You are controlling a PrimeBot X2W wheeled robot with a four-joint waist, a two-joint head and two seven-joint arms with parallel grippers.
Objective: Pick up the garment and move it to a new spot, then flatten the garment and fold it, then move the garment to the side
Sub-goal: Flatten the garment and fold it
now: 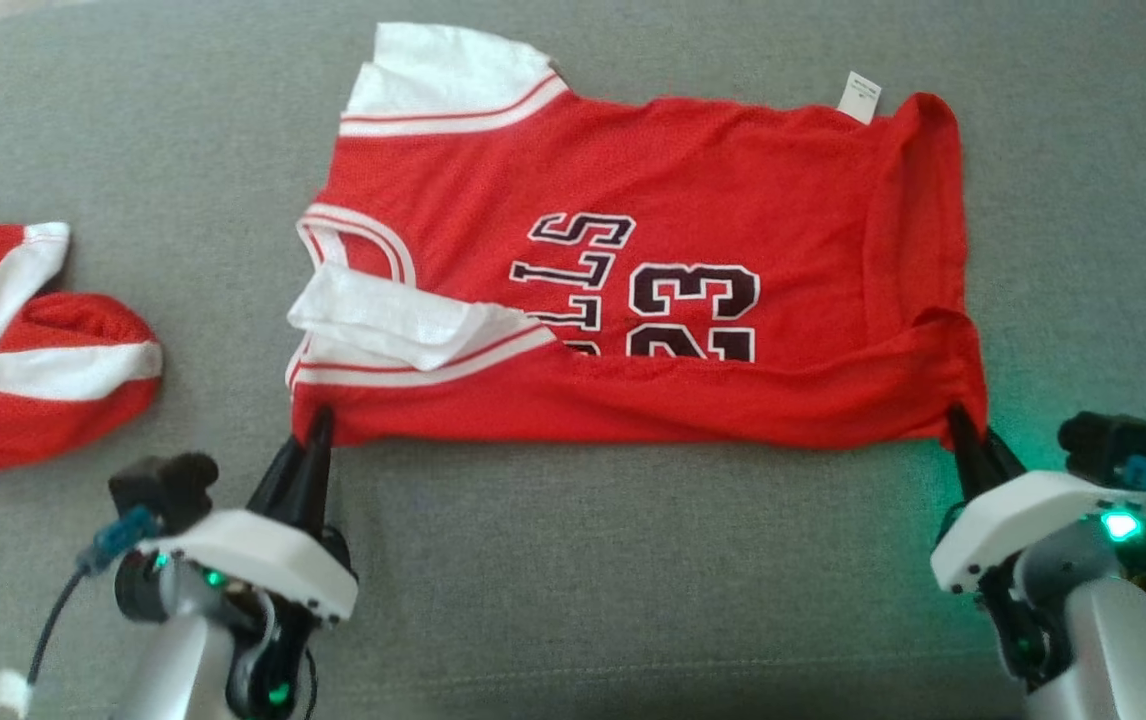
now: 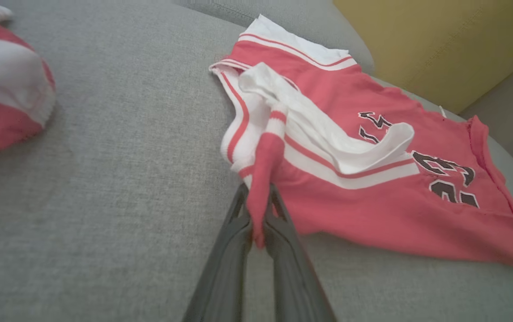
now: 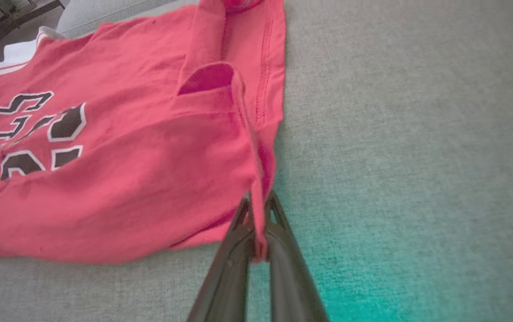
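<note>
The garment (image 1: pixel 693 190) is a red jersey with white sleeves and dark lettering, lying sideways on the grey cushion (image 1: pixel 633 560), its near edge rolled over the number. My left gripper (image 1: pixel 318 422) is shut on the near corner at the shoulder end; the left wrist view shows red cloth pinched by my left gripper (image 2: pixel 258 197), which rises from the bottom edge below the garment (image 2: pixel 350 205). My right gripper (image 1: pixel 958 415) is shut on the near hem corner; in the right wrist view the garment (image 3: pixel 117 179) has its hem caught in my right gripper (image 3: pixel 258 203).
A second red and white piece of clothing (image 1: pixel 23 350) lies crumpled at the left edge of the cushion, also at the left in the left wrist view (image 2: pixel 6 94). A yellow cushion (image 2: pixel 440 44) stands behind the jersey. Bare grey fabric stretches between my arms.
</note>
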